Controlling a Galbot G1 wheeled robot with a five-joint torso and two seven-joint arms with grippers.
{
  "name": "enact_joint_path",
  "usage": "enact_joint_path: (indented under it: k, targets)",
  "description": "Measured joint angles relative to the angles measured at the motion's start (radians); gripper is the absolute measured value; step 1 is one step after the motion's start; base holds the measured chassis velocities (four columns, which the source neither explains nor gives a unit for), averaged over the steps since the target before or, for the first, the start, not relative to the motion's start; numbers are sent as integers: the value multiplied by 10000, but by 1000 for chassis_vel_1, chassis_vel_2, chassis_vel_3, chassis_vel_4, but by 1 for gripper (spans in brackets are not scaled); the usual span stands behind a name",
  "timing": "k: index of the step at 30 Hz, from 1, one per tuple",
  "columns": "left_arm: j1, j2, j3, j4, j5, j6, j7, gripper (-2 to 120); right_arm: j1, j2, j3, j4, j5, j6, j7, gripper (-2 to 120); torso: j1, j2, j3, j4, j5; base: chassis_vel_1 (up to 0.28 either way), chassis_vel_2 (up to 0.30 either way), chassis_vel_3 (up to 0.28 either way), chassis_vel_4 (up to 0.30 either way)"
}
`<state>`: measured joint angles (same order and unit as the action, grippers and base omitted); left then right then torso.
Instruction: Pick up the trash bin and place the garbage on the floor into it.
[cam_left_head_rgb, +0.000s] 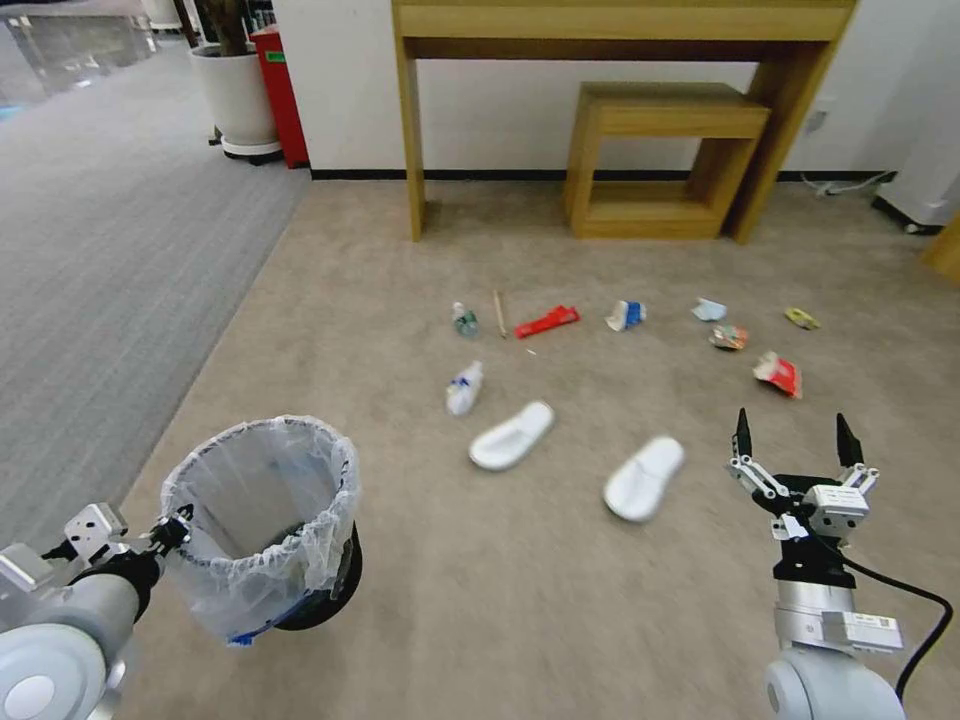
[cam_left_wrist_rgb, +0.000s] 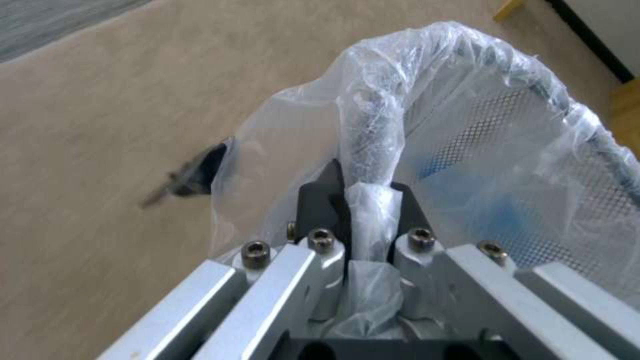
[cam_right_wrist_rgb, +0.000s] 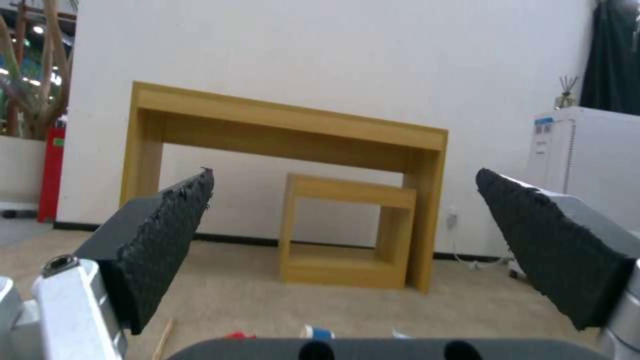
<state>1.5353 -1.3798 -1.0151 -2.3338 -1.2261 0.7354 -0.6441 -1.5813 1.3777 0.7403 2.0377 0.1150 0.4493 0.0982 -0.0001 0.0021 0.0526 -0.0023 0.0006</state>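
Carpet of beige-tan pile, the floor (cam_left_head_rgb: 560, 600), spreads before us in the head view. At our eight o'clock the left gripper (cam_left_head_rgb: 180, 528) pinches the rim of the trash bin (cam_left_head_rgb: 265, 520), which tilts slightly, its black base hanging just above the pile and its whitish bag folded over the rim. At our four o'clock the right gripper (cam_left_head_rgb: 795, 438) hovers with its two black fingers spread wide and nothing between them. The garbage lies ahead of us: two white slippers (cam_left_head_rgb: 512, 435) toward twelve o'clock, with a crushed bottle (cam_left_head_rgb: 464, 388), a wooden stick (cam_left_head_rgb: 500, 313), a red wrapper (cam_left_head_rgb: 547, 321), a blue-white cup (cam_left_head_rgb: 626, 315) and a red-white cup (cam_left_head_rgb: 778, 374) farther out. Beyond them a wooden table (cam_left_head_rgb: 620, 30) stands against the wall.

From the left wrist view, we see the left gripper (cam_left_wrist_rgb: 367, 200) clamped tight on the bag-covered rim of the trash bin (cam_left_wrist_rgb: 493, 130), with the floor (cam_left_wrist_rgb: 100, 150) beneath.

From the right wrist view, the right gripper (cam_right_wrist_rgb: 343, 210) is wide open and empty, its textured pads (cam_right_wrist_rgb: 167, 235) well apart, facing the wooden table (cam_right_wrist_rgb: 287, 125) and the small stool (cam_right_wrist_rgb: 347, 230) under it.
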Motion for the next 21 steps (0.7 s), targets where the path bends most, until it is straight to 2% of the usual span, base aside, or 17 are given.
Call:
enact_joint_path:
  k: [8,11,16,21]
  targets:
    - [9,-17,23,-47,9,1,43,3,25,-3,-61,-60,43,96,38,100,1,0,1,-4,7,-414,306,383,-303]
    - [21,-17,24,-62,13,0,44,3,19,-8,-66,-33,45,80,61,100,2,-2,6,-2,7,-271,279,322,-277]
    - [82,-17,58,-148,64,0,62,3,-88,-93,-67,126,43,-252,308,100,2,-1,3,-1,2,-137,195,86,-126]
    - [121,-12,56,-186,84,1,75,3,-194,-177,-20,163,46,-408,389,100,0,0,-3,-2,1,40,-35,-21,30]
